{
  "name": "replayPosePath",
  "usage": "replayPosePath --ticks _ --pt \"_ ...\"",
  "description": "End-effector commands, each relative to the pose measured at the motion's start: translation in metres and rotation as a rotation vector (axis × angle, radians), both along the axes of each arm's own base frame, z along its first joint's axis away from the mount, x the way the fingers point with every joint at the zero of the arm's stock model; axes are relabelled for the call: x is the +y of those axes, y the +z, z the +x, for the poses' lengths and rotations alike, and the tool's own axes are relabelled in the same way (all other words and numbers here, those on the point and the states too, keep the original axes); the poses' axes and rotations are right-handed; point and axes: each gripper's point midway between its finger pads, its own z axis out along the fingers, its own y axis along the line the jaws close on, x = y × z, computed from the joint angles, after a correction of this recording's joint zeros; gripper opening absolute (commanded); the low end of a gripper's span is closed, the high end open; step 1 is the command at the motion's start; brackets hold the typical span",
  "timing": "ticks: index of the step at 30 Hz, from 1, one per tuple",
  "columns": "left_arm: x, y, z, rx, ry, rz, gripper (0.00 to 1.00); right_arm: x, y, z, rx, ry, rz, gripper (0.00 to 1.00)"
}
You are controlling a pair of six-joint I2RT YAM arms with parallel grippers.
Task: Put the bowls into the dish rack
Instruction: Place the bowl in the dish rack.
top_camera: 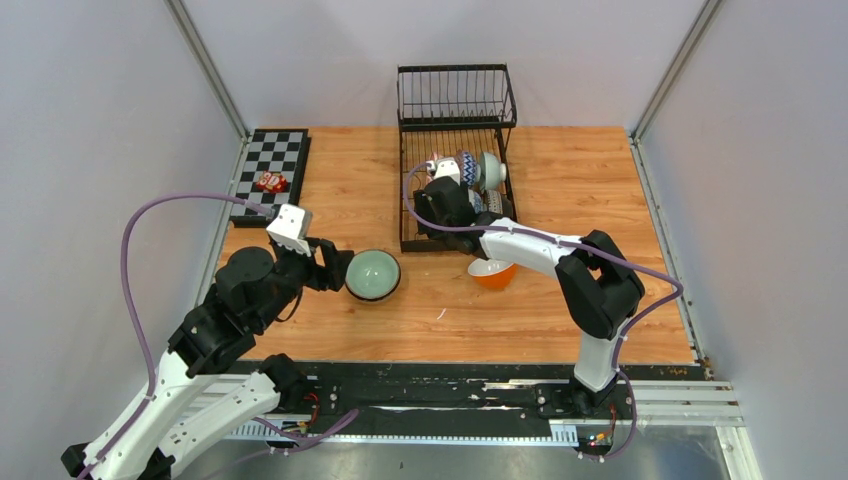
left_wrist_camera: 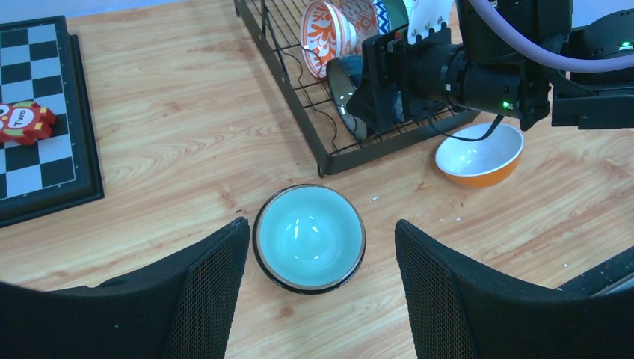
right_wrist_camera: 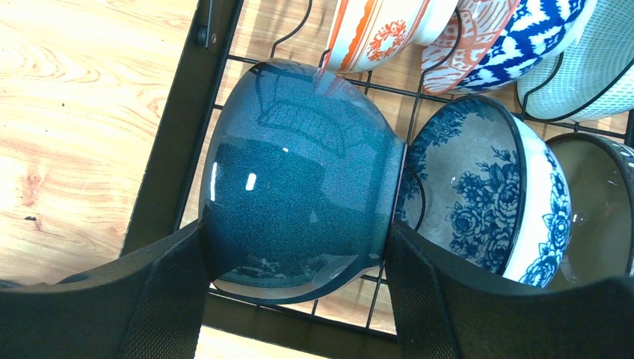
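A pale green bowl (left_wrist_camera: 309, 238) stands upright on the wooden table, and my left gripper (left_wrist_camera: 321, 226) hangs open just left of it and well above its rim, pointing nearly sideways, not touching. My right gripper (right_wrist_camera: 295, 239) is down in the near left corner of the black wire dish rack (right_wrist_camera: 172, 164), shut on a dark teal bowl (right_wrist_camera: 299, 179) that is tipped on its side on the wires. A blue floral bowl (right_wrist_camera: 478, 187) leans right beside it, with several more patterned bowls behind. An orange bowl (top_camera: 492, 272) with a white inside sits on the table in front of the rack.
A black-and-white checkerboard (top_camera: 270, 170) lies at the table's left edge with a small red toy (top_camera: 271, 182) on it. The rack's upper wire basket (top_camera: 457, 95) stands at the back. Grey walls close in the left and right sides.
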Motion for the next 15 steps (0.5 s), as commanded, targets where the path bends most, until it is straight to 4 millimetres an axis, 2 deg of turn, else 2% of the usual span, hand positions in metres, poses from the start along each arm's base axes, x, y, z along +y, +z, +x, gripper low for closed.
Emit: replayPosePath --ticks 1,6,15 --pt "0.002 -0.003 0.0 -0.004 0.004 0.013 0.73 0.0 0.0 -0.001 0.005 -0.025 -0.001 0.5" --pt "0.002 -0.003 0.0 -0.004 0.004 0.013 0.72 -0.004 0.01 -0.001 -0.012 -0.037 -0.001 0.71" --pt "0.002 -0.004 0.0 -0.004 0.005 0.013 0.73 -0.01 0.026 -0.002 -0.042 -0.05 0.009 0.86"
